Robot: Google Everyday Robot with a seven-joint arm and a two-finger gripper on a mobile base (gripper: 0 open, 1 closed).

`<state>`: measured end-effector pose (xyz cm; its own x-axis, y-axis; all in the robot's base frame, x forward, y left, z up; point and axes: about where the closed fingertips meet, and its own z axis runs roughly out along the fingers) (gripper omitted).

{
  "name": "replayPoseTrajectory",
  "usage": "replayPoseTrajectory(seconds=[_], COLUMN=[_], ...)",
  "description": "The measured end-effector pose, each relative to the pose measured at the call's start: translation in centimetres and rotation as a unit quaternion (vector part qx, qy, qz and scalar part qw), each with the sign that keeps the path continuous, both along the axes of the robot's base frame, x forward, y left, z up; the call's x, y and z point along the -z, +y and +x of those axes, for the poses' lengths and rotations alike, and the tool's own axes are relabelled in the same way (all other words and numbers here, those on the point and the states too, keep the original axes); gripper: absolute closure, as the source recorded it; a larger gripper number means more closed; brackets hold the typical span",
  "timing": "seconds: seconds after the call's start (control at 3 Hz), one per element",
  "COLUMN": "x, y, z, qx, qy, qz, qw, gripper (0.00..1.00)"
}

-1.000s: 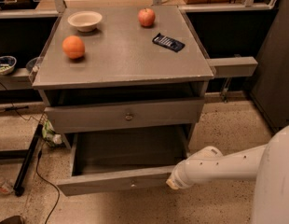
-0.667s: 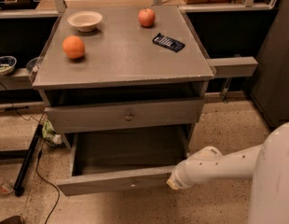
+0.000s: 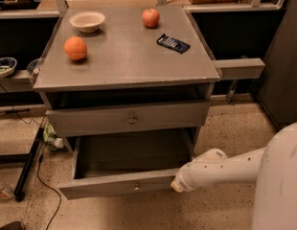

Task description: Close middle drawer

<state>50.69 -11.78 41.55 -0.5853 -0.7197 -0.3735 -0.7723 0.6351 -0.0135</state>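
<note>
The middle drawer [image 3: 115, 183] is pulled far out at the bottom of the grey cabinet [image 3: 124, 56]. It has a slim flat front with a small round knob [image 3: 137, 187], and its inside looks empty. My gripper [image 3: 176, 186] is at the end of the white arm [image 3: 220, 166], which reaches in from the right. The gripper is at the right end of the drawer's front, touching it or nearly so. Above it, the taller-fronted drawer [image 3: 132, 120] stands partly open.
On the cabinet top lie an orange [image 3: 75, 48], an apple [image 3: 150, 17], a white bowl [image 3: 87, 20] and a dark blue packet [image 3: 173, 43]. A black stand leg and cable [image 3: 28, 166] lie on the floor at left. A grey beam [image 3: 237, 68] sticks out at right.
</note>
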Motion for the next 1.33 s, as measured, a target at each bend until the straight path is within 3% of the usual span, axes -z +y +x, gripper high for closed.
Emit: replayPoseTrajectory(seconds=[0.67, 1.33], x=[-0.5, 0.3], y=[0.6, 0.5], z=[1.7, 1.1], qx=[0.004, 0.015], qy=[-0.018, -0.004], qz=[0.01, 0.01], qw=[0.9998, 0.9998], gripper=[1.0, 1.0])
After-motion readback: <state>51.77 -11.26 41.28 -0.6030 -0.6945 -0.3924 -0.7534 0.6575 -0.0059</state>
